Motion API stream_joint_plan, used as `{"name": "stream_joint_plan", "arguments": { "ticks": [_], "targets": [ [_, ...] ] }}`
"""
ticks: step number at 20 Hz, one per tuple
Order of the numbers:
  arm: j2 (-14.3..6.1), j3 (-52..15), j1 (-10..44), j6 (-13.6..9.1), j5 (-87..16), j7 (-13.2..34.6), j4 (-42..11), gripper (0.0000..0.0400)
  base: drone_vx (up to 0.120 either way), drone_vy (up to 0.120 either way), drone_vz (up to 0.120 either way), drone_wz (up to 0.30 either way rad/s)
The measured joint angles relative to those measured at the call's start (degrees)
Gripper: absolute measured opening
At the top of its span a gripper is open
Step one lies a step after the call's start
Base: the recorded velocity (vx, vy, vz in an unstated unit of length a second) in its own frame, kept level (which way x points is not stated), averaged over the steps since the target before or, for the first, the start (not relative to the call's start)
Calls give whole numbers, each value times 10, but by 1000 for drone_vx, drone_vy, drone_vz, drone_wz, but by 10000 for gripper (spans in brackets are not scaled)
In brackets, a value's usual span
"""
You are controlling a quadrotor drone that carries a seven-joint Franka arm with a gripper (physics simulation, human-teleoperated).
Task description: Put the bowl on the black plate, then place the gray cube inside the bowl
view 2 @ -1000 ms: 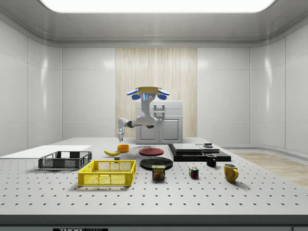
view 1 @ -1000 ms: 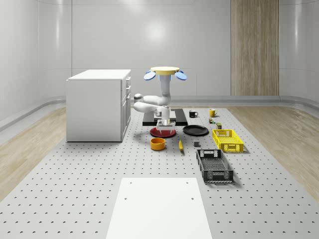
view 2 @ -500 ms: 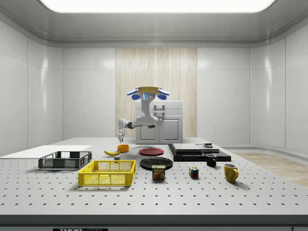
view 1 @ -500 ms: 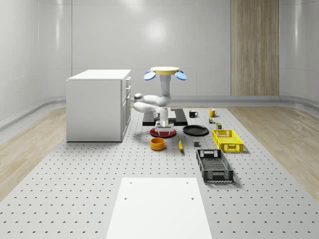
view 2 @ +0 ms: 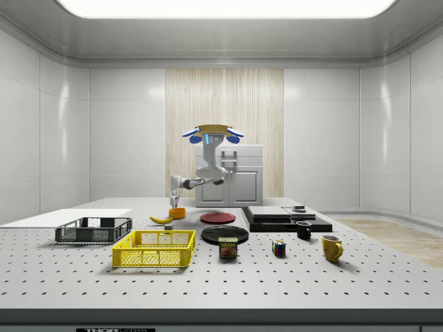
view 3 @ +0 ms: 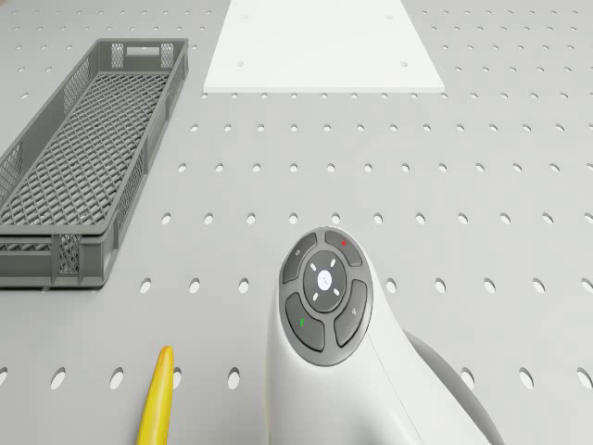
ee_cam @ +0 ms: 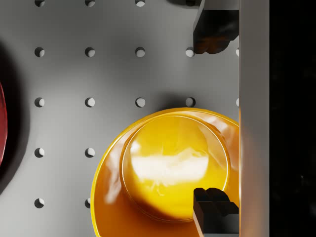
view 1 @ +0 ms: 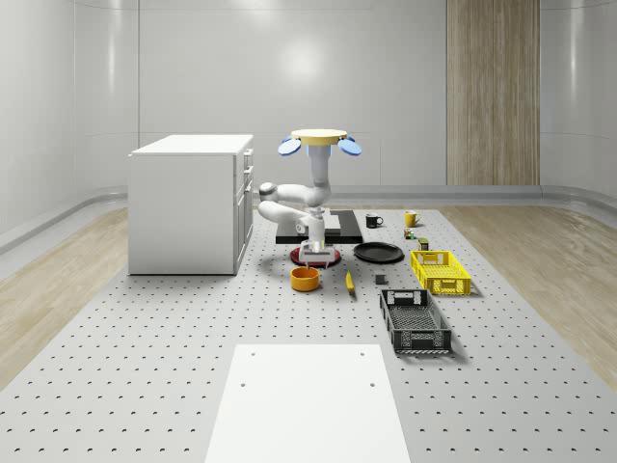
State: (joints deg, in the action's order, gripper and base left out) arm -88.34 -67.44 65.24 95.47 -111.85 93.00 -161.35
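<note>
The orange bowl [view 1: 306, 279] stands on the perforated table in front of the red plate [view 1: 315, 257]. To the whole-scene view's right of the red plate lies the black plate [view 1: 378, 253]. A small gray cube [view 1: 382, 281] sits near the banana. The drone [view 1: 319, 141] hovers above the red plate and the black slab. Its arm reaches down and forward, with the gripper [view 1: 314, 258] just above the bowl's back edge. In the wrist view the gripper [ee_cam: 215, 121] is open; one fingertip [ee_cam: 215, 212] hangs over the bowl [ee_cam: 168, 168], and the other [ee_cam: 215, 29] is outside its rim.
A white cabinet [view 1: 188, 203] stands at the whole-scene view's left. A banana [view 1: 349, 280], a yellow basket [view 1: 440, 271] and a dark crate [view 1: 414, 320] lie to the right of the bowl. Mugs and a can sit further back. A white board [view 1: 311, 400] lies at the front.
The arm has moved down, carrying the gripper from higher up to just above the bowl. The drone holds its place.
</note>
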Motion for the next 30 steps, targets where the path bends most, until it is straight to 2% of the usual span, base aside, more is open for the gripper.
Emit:
{"name": "stream_joint_plan", "arguments": {
  "ticks": [10,30],
  "targets": [
    [6,39,7,12,-37,-2,15,400,0,0,0,0],
    [27,73,22,9,-75,8,29,400,0,0,0,0]
  ]
}}
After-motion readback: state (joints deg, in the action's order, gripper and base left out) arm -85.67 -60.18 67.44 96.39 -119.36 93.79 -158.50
